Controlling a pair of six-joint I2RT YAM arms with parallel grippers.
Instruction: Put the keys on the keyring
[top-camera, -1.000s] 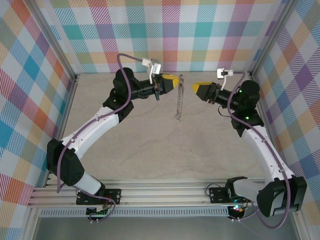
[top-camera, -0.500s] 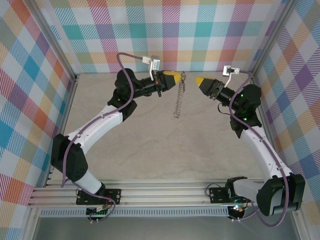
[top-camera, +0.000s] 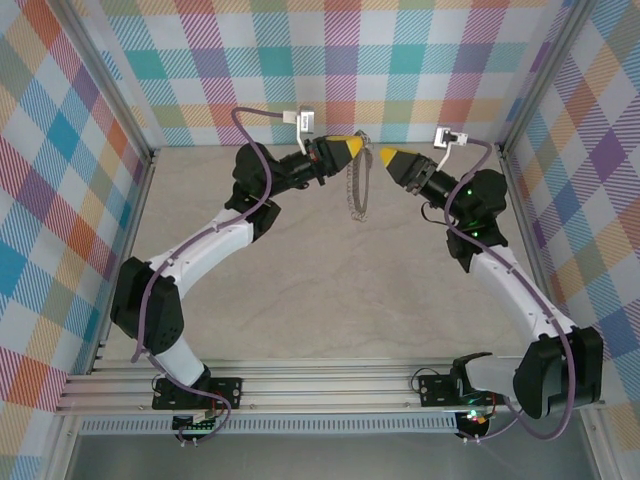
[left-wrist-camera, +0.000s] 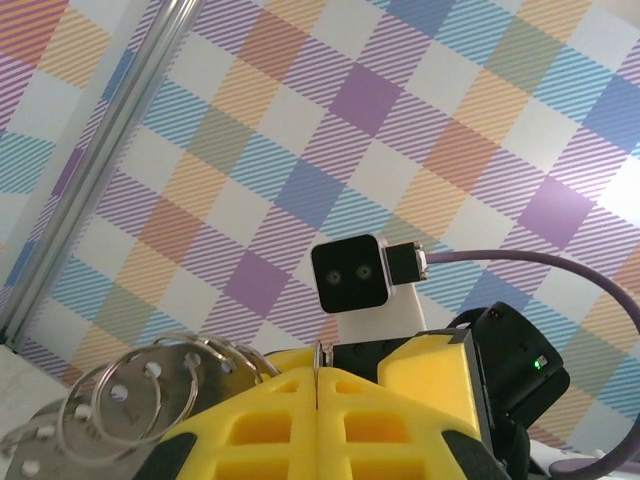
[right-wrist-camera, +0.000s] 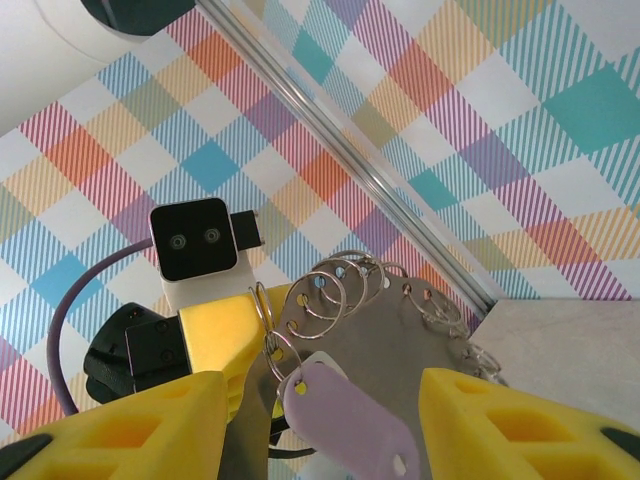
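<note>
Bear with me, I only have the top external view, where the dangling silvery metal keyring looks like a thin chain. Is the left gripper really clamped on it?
Observer: Yes. In the left wrist view the left gripper has its yellow fingers pressed flat together, with a thin edge of the silvery metal keyring pinched in the seam.
Operator: And the other arm, ready to take anything?
Observer: In the right wrist view the right gripper stands half open. A lilac plastic tag, hung from one of the keyring's split rings, sits between its fingers and touches neither.
</note>
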